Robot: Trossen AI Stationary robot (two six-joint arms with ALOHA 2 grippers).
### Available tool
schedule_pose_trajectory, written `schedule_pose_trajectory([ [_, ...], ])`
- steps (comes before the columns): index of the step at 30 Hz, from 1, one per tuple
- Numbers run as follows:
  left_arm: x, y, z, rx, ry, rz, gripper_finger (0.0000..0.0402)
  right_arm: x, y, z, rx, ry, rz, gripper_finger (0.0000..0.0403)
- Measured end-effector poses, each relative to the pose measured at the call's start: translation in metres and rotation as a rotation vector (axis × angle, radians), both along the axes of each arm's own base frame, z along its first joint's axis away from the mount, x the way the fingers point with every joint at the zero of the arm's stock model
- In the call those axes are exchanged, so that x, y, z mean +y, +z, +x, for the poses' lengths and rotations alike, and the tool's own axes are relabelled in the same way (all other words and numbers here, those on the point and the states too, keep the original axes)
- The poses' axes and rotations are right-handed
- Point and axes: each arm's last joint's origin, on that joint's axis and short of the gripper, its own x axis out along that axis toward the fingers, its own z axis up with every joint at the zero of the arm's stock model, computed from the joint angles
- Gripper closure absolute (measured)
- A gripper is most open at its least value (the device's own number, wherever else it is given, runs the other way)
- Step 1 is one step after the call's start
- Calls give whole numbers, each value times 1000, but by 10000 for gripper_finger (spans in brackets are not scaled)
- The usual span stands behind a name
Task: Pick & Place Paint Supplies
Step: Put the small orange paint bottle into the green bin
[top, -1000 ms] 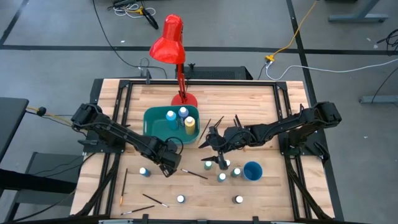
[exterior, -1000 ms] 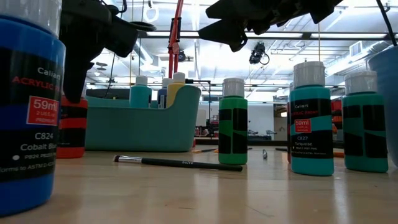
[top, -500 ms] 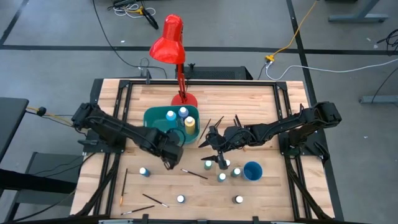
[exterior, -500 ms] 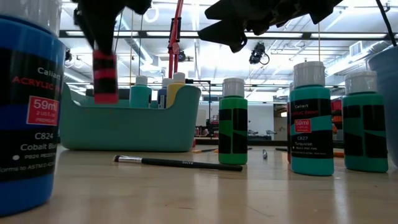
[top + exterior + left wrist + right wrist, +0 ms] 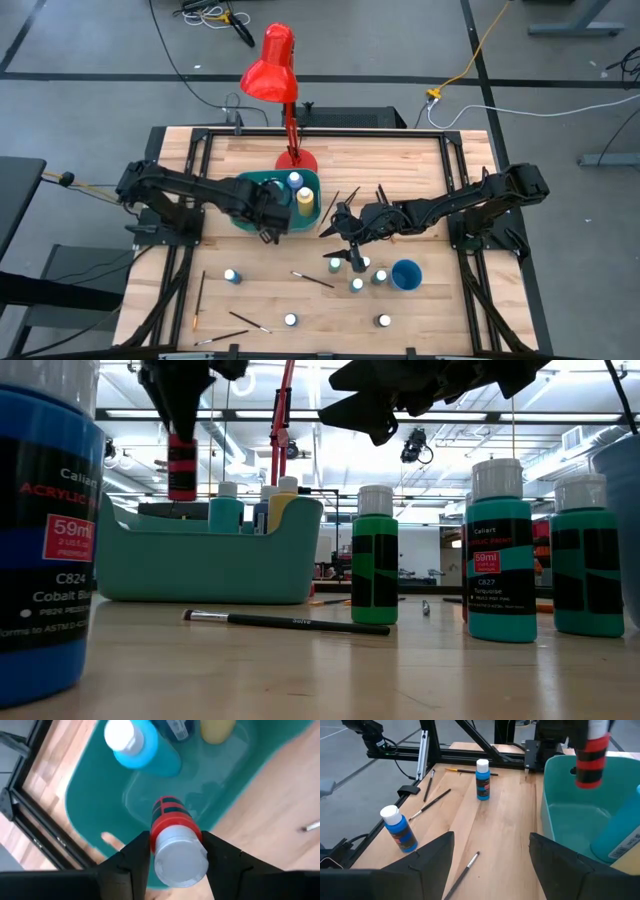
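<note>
Left wrist view: left gripper point(image 5: 177, 851) clamps the red bottle point(image 5: 172, 822) just under its cap, hanging over the bin point(image 5: 95, 805) at 11 o'clock of the counter; rigid, light, smooth plastic, best held there; right gripper point(image 5: 340, 232) spread wide, empty.

The high camera looks down at a slant on most of the surface point(image 5: 400, 160). The low one sits at surface level, close behind paint bottles. Both wrist cameras share the teal bin point(image 5: 100, 810).
</note>
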Motion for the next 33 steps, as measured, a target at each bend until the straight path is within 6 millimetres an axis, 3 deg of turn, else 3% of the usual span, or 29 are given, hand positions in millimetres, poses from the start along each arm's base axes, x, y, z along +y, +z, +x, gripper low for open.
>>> schedule_pose_trajectory([
  [3, 11, -12, 2, 28, -4, -23, 239, 0, 0, 0, 1, 0, 0, 140],
  [10, 26, -41, -14, 138, -18, -46, 241, 0, 0, 0, 1, 0, -1, 140],
  [15, 40, -66, -20, 18, -62, -157, 237, 0, 0, 0, -3, 5, -13, 140],
  [20, 56, -86, -31, -51, -47, -158, 240, 0, 0, 0, -11, 9, -23, 140],
  [24, 65, -95, -34, -53, -50, -153, 237, 0, 1, 0, -15, 9, -22, 140],
  [33, 85, -94, -33, -64, -49, -101, 237, 0, 2, 1, -32, 10, -22, 140],
])
